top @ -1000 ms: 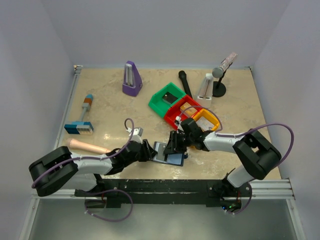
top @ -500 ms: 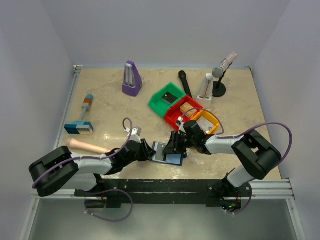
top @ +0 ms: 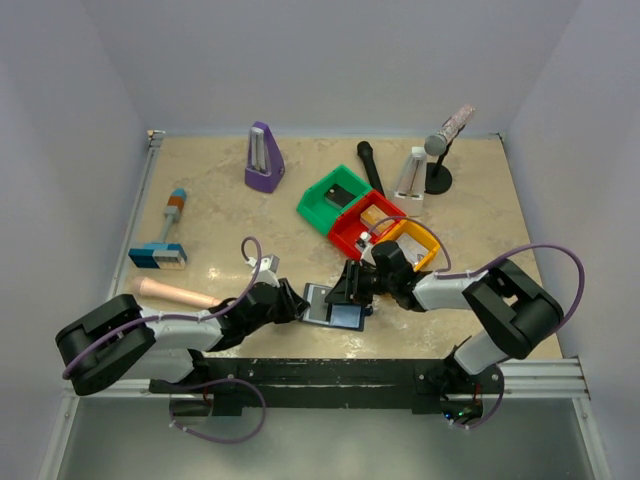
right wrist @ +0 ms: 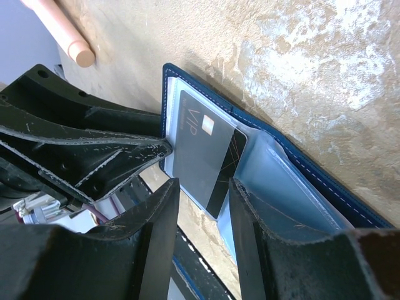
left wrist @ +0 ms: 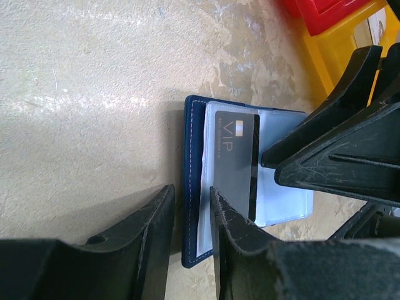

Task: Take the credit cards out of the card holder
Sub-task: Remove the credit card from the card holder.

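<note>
The card holder [top: 345,316], a navy bifold, lies open on the table near the front edge, showing pale blue sleeves [left wrist: 284,187]. A grey credit card marked VIP [left wrist: 232,156] sticks partly out of a sleeve, and it also shows in the right wrist view [right wrist: 203,153]. My left gripper [top: 297,303] is low at the holder's left side. Its jaws stand a little apart [left wrist: 190,190] astride the navy edge [left wrist: 190,150], one finger over the inner panel. My right gripper [top: 352,291] is open [right wrist: 205,187], its jaws on either side of the card's near corner. Other cards are hidden.
Green [top: 322,205], red [top: 350,232] and yellow [top: 425,252] bins stand just behind the right gripper. A purple metronome [top: 264,158], a black handle [top: 370,166] and a microphone on a stand [top: 442,148] are at the back. A wooden dowel [top: 175,293] and a blue tool [top: 160,250] lie on the left.
My left gripper has drawn slightly back to the left. The right gripper has shifted a little along the holder. The grey card now shows more plainly.
</note>
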You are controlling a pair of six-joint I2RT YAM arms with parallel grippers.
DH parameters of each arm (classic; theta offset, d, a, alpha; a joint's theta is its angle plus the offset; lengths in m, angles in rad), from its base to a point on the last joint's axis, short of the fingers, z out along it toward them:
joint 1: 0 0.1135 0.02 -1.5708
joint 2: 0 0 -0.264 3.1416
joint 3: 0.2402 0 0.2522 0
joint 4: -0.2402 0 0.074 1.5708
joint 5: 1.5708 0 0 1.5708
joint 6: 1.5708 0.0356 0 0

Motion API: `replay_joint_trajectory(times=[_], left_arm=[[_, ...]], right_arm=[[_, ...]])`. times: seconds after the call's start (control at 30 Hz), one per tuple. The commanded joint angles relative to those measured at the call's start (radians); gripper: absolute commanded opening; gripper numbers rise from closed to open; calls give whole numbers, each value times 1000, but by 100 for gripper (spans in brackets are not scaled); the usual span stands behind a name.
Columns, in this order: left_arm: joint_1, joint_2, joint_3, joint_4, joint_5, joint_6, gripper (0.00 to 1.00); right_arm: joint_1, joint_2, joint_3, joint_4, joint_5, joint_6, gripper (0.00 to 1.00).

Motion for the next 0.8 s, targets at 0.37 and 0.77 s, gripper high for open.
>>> replay_joint_trajectory(times=[0.37,0.77], left_arm=[[12,41,-12,-119,-35,-11,38],[12,69,-14,-15,42,38,24]], right_arm=[[-3,42,63,-138,28,-29,42],[11,53,80,-163,32,-34,42]])
